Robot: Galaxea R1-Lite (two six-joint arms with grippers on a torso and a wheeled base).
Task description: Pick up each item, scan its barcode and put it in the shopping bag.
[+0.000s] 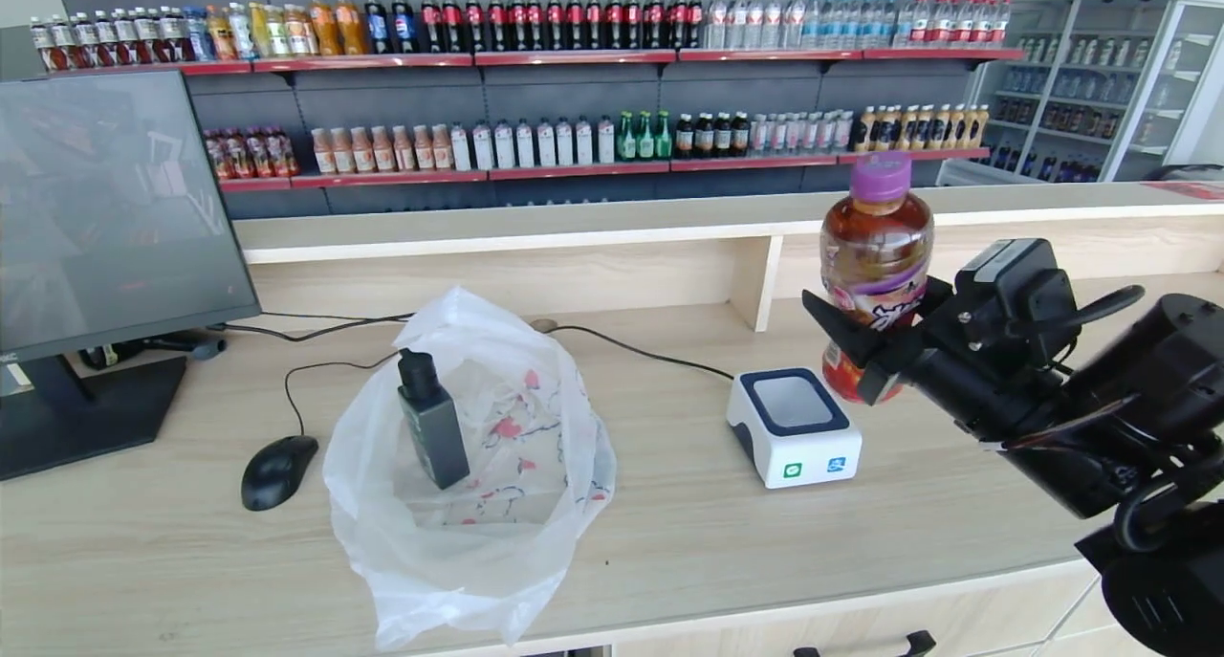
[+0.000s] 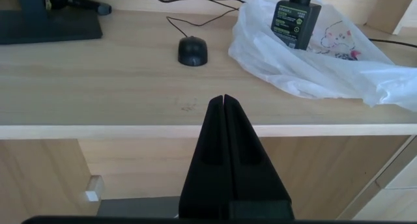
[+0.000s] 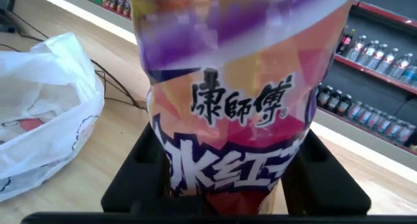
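Wooden counter (image 1: pixel 669 533), right gripper (image 1: pixel 880 324) clamping tea bottle (image 1: pixel 875 241) near scanner (image 1: pixel 794 427)

This is a shop, seen from its checkout. Long shelves (image 1: pixel 574 59) on the back wall carry rows of bottles (image 1: pixel 535 16), with coolers (image 1: pixel 1081 83) beside them. The counter (image 1: pixel 717 523) holds a monitor (image 1: pixel 115 208), mouse (image 1: pixel 277 470), scanner (image 1: pixel 794 426) and bag (image 1: pixel 478 542).

Head view: high, forward-down over surface (image 1: pixel 191 561). Left wrist: low, off its front edge; right wrist: hard against bottle (image 3: pixel 228 87). All share shopping bag (image 1: pixel 478 542).
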